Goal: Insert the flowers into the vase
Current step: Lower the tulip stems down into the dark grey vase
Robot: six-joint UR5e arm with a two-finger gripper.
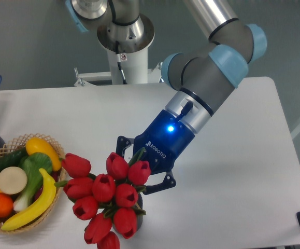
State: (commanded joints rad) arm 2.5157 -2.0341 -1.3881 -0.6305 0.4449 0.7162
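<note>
Gripper (141,171): closed on stems of flowers (105,194), tilted toward 7 o'clock for insertion | vase (138,215): mostly hidden beneath blooms | basket (61,161): at 9 o'clock, uninvolved.

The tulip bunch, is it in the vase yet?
Cannot tell. The tulips, held by the gripper, hide nearly all of the vase.

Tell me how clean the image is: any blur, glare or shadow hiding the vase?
Fixed camera: lighting is soft and even, with no strong glare on the white table; the gripper and tulips look slightly soft; the vase is almost wholly hidden behind the blooms, only a dark sliver showing; faint shadow beneath the bunch.
</note>
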